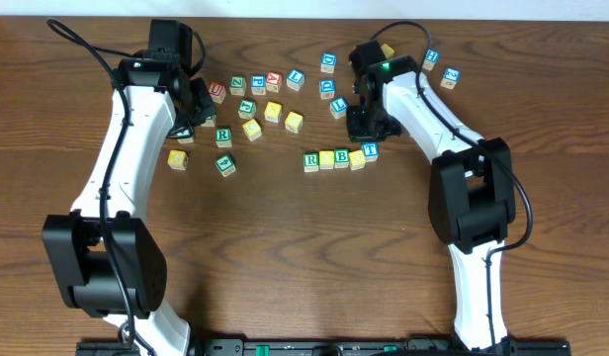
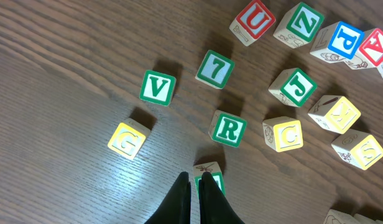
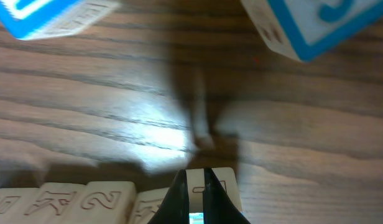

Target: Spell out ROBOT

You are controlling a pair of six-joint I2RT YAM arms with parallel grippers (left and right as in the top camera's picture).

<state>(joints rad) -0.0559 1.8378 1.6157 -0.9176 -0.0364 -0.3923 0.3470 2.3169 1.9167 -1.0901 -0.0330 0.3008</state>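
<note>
The table [image 1: 285,247] carries scattered letter cubes [image 1: 273,111]; the ROBOT row [image 1: 340,158] lies near its middle, running from green R [image 1: 311,160] to blue T [image 1: 370,150], neighbours touching; the letters on its two yellow cubes [image 1: 326,158] are too small to read; the right gripper [image 3: 194,179] is closed, holding nothing, just over the row, which the wrist view cuts off at its lower edge; the left gripper [image 2: 194,185] is closed and empty, its fingers partly hiding a green cube [image 2: 211,173].
</note>
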